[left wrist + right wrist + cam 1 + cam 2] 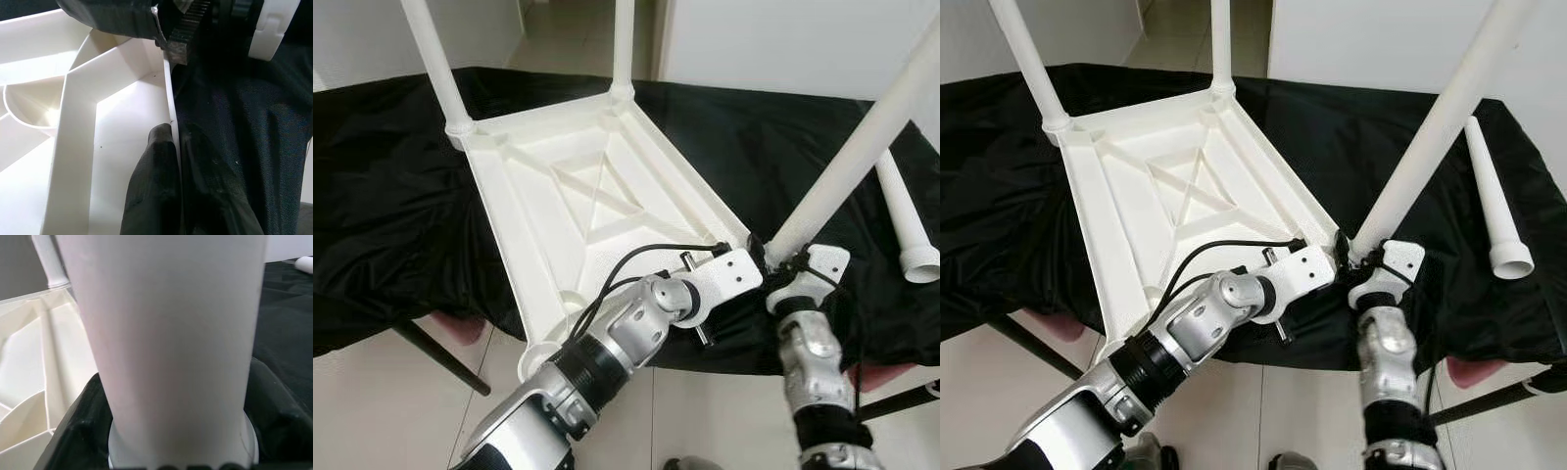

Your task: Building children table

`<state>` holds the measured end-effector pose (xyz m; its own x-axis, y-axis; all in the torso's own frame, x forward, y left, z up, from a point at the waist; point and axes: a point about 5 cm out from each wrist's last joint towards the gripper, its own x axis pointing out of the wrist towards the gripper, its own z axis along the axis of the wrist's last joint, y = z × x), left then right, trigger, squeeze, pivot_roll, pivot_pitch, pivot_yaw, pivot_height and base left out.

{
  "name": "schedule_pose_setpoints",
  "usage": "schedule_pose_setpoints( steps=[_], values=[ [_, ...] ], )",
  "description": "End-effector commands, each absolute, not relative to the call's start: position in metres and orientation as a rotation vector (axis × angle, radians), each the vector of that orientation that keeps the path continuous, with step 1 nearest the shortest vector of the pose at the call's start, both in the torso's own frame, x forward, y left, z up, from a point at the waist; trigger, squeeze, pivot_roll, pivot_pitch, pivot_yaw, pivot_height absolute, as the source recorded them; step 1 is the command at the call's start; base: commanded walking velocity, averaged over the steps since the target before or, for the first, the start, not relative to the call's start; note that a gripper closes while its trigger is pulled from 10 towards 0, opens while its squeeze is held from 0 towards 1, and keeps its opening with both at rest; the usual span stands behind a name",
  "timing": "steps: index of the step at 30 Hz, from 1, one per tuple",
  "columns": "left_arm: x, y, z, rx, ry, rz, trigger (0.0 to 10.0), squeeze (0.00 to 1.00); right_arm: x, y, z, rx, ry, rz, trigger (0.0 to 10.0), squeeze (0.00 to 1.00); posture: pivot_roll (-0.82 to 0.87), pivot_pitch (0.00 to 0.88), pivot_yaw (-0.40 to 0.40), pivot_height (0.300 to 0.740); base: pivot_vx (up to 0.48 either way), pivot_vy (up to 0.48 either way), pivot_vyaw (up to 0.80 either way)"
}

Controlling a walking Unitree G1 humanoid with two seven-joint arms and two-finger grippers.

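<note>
Tabletop (578, 196): upside down on black cloth (391, 196) | my left gripper (168, 147): pinching tabletop's near corner rim | my right gripper (783, 269): clamped around leg (852, 157) at that corner | spare leg (906, 220): on cloth, beside tabletop.

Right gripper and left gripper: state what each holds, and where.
Right gripper holds a white leg near its base. Left gripper pinches the tabletop by its rim.
</note>
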<state>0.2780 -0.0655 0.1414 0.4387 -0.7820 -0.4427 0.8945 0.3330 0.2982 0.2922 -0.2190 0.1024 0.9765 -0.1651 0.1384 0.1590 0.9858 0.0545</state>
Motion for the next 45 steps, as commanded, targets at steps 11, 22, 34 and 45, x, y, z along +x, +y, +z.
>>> schedule_pose_setpoints(
  steps=[11,22,34,45],
  values=[
    [0.274,-0.072,0.147,0.523,0.217,-1.113,10.0,0.00,0.266,-0.244,0.088,0.035,0.003,-0.706,0.0,0.00,-0.03,0.063,0.018,0.740,0.000,0.000,0.00],
    [0.275,-0.071,0.147,0.524,0.214,-1.109,10.0,0.00,0.270,-0.242,0.090,0.053,0.020,-0.654,10.0,0.00,-0.03,0.059,0.013,0.740,0.000,0.000,0.00],
    [0.276,-0.071,0.147,0.531,0.207,-1.107,10.0,0.00,0.296,-0.237,0.128,0.106,-0.156,-0.203,10.0,1.00,-0.02,0.038,0.007,0.740,0.000,0.000,0.00],
    [0.277,-0.071,0.149,0.536,0.201,-1.106,10.0,0.00,0.308,-0.224,0.138,0.018,-0.107,0.271,10.0,0.00,-0.02,0.037,0.011,0.740,0.000,0.000,0.00]
  ],
)
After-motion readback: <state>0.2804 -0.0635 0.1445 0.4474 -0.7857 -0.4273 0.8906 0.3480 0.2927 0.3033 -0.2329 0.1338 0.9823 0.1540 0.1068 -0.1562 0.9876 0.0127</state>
